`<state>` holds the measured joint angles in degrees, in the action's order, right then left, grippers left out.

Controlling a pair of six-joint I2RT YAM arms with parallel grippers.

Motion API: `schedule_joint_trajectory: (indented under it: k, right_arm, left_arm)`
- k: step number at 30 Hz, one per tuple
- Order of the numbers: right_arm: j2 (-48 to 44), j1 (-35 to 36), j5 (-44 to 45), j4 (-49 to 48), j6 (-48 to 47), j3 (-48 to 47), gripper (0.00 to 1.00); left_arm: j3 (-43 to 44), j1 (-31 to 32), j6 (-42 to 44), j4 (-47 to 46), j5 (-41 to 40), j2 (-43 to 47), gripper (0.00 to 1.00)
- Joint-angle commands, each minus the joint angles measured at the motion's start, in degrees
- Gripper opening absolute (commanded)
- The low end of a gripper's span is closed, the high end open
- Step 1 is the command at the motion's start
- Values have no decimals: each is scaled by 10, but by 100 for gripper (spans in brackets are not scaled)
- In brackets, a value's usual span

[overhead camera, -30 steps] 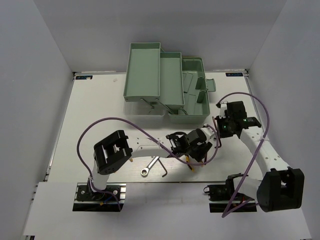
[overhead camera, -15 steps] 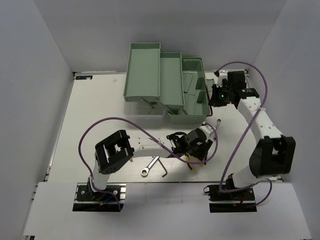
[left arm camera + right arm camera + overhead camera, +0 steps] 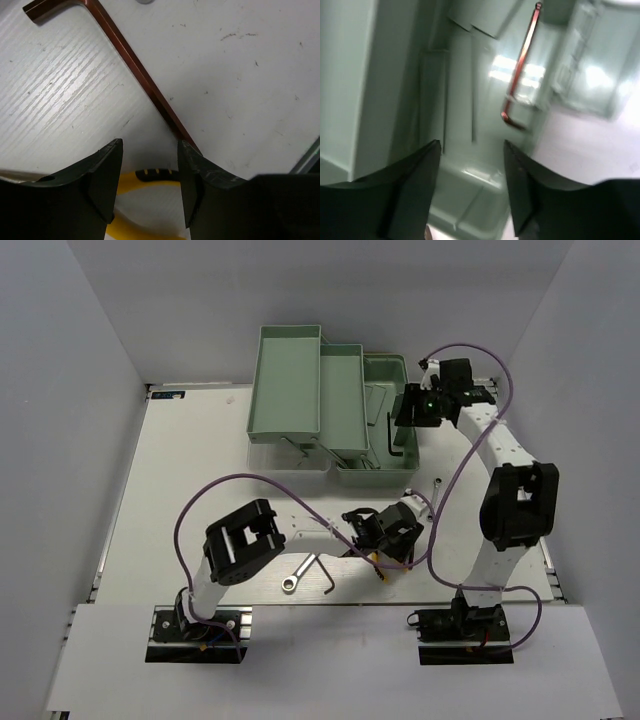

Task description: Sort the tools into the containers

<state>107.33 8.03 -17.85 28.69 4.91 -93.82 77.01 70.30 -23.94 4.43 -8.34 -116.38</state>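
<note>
My right gripper (image 3: 407, 408) (image 3: 472, 143) hovers open over the mint-green toolbox (image 3: 376, 472), nothing between its fingers. A dark L-shaped hex key (image 3: 389, 435) (image 3: 522, 65) lies inside the toolbox's base compartment. My left gripper (image 3: 380, 550) (image 3: 150, 145) stands open low over the table. One yellow-and-black handle of the pliers (image 3: 381, 571) (image 3: 156, 175) lies between its fingers, untouched. A second hex key (image 3: 328, 578) (image 3: 135, 65) and a silver ratchet wrench (image 3: 299, 573) lie on the table left of the pliers.
Two toolbox trays (image 3: 288, 385) (image 3: 343, 400) are swung out to the left of the base. A small silver rod (image 3: 437, 484) lies on the table just right of the toolbox's near corner. The left arm's cable loops over the near table.
My right arm swung from the table up over the toolbox and opened; the hex key now lies in the base compartment. The left gripper stayed over the pliers.
</note>
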Motion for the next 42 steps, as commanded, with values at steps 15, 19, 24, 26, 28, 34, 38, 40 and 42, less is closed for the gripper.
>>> schedule_joint_trajectory:
  k: [15,19,24,26,28,34,38,40,42]
  right_arm:
    - [-301,-72,117,-92,52,277,54]
    - [-328,-109,108,-95,59,318,54]
    - [-372,-133,95,-94,84,357,55]
    - [-390,-144,91,-96,92,376,57]
    - [-410,-151,83,-96,94,383,57]
    - [-442,-174,60,-89,107,404,57]
    - [-454,-188,44,-83,119,410,57]
    - [-462,-195,35,-81,124,418,57]
    - [-465,-201,26,-79,128,423,57]
  left_arm:
    - [118,2,-21,36,-47,-75,52]
    - [147,7,-35,62,-65,-86,49]
    - [230,12,-46,151,-85,-134,48]
    - [235,19,-46,158,-91,-134,48]
    - [245,24,-52,172,-106,-140,47]
    - [335,42,-58,296,-163,-185,46]
    - [335,48,-58,328,-169,-191,41]
    - [335,48,-63,354,-175,-197,38]
    - [335,48,-63,371,-180,-203,35]
